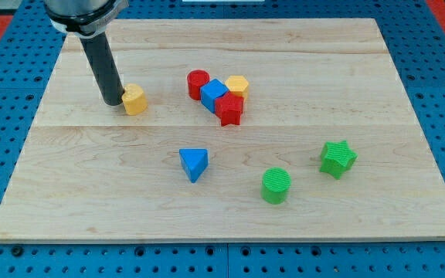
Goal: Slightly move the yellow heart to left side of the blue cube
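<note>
The rod comes down from the view's top left, and its tip (113, 101) rests on the wooden board (68, 193), touching or almost touching the left side of the yellow heart (134, 100). The rod has no jaws; it holds nothing and only leans against the block.

The yellow heart lies well apart from the blue cube (213, 94), to the view's left of it. The blue cube sits in a tight group: a red cylinder (198, 83) is on its left, a yellow hexagon (237, 85) on its right, and a red star (229, 110) just below it.

Lower on the board there is a blue triangle (194, 163), near the middle. A green cylinder (276, 185) and a green star (337, 158) stand toward the view's bottom right.
</note>
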